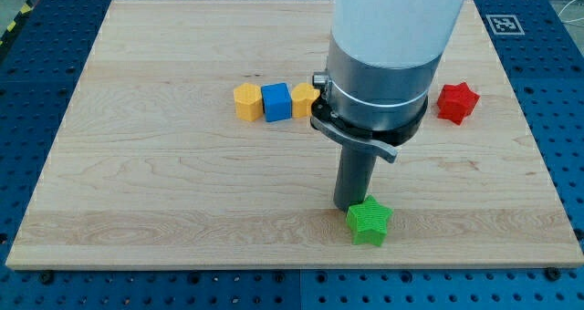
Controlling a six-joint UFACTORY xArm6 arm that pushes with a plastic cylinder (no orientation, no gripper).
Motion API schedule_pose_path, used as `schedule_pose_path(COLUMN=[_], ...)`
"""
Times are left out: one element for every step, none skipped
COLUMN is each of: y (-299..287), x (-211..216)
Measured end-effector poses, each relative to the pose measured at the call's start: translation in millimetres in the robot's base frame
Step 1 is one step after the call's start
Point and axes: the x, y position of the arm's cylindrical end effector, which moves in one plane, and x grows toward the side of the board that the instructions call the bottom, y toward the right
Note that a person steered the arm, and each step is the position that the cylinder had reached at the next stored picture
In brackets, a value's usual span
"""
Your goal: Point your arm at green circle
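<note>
No green circle shows in the camera view; the arm's wide body hides part of the board behind it. The only green block I see is a green star point(369, 222) near the view's bottom, right of centre. My tip point(349, 207) rests on the board just left of and touching or almost touching the star's upper left edge.
A yellow hexagon point(246, 102), a blue cube point(276, 102) and a yellow block point(304, 99) stand in a row at the board's middle, the last partly behind the arm. A red star point(456, 102) sits at the view's right. The wooden board point(137, 191) lies on a blue perforated table.
</note>
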Motion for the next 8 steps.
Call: schedule_pose_path(y=[-1.6, 6.3, 29.7, 57.6, 78.2, 97.6, 104.2, 104.5], x=[-37.3, -73.1, -78.8, -78.8, -81.9, -89.2, -103.5, -123.9])
